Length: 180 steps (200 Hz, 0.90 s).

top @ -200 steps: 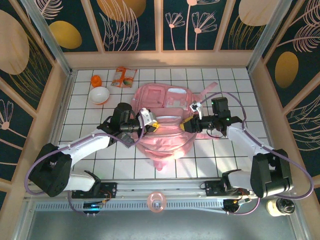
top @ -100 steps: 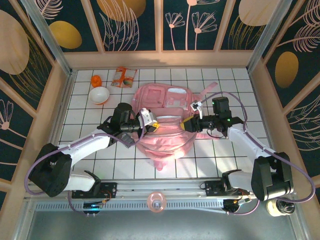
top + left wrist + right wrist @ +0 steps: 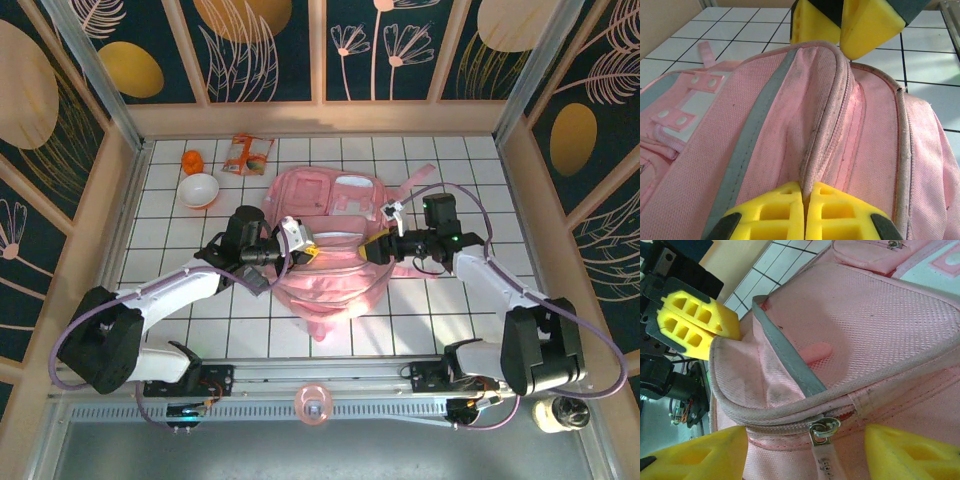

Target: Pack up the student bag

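The pink student bag [image 3: 330, 215] lies in the middle of the white tiled table. My left gripper [image 3: 312, 248] is at its left side, shut on the raised piped seam [image 3: 812, 150] beside the zip; the fabric ridge runs straight into the closed yellow pads [image 3: 785, 210]. My right gripper [image 3: 372, 247] faces it from the right, open. In the right wrist view its yellow fingertips [image 3: 715, 450] stand wide apart on either side of the metal zip puller [image 3: 824, 431] and its white tab, touching neither. The left gripper's fingers [image 3: 695, 325] show behind the bag's corner.
At the back left stand a white and orange bowl [image 3: 198, 189], a small orange item [image 3: 192, 160] and an orange snack packet [image 3: 247, 154]. Wooden walls close in the table on three sides. The bag's straps trail out to the right.
The right gripper's fingers have spread wider around the zip puller. The left gripper keeps its hold on the seam, and neither arm has shifted noticeably.
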Tool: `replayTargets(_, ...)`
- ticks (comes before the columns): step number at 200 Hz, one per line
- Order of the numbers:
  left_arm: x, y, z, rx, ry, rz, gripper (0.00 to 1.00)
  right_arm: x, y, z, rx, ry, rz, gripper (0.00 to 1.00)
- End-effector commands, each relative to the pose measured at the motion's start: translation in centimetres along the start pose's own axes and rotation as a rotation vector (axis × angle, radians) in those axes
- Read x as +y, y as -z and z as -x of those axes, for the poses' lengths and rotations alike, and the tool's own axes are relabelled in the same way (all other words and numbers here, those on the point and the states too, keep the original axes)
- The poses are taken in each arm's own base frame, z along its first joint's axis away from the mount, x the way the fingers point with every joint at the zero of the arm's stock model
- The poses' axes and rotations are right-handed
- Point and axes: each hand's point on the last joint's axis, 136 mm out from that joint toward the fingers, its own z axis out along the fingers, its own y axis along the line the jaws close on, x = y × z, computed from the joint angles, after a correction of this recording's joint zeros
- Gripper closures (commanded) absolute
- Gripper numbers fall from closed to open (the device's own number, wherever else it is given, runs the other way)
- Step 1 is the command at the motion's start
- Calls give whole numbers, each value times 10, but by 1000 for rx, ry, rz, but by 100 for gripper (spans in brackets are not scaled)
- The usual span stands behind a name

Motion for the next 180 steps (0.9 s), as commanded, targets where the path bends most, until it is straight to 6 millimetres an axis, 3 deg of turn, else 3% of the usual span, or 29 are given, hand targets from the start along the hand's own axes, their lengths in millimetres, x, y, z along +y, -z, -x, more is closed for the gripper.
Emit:
replayTargets(1,6,9,40,-110,-94,12,100,-2,0,5,0,22,-2,43)
replayTargets(47,8,10,40,-107,-95,27,100,-6,3,-2,22,20,-44,61)
replayTargets(106,22,8,37,-76,-80,98,100,4,10,8,-10,29,-54,90)
replayTargets(143,38,11,36,-51,-66,182,100,26,11,13,-25,44,-39,99)
replayTargets(180,44,11,44,-74,-44,212,100,61,-3,11,-11,68,8,100)
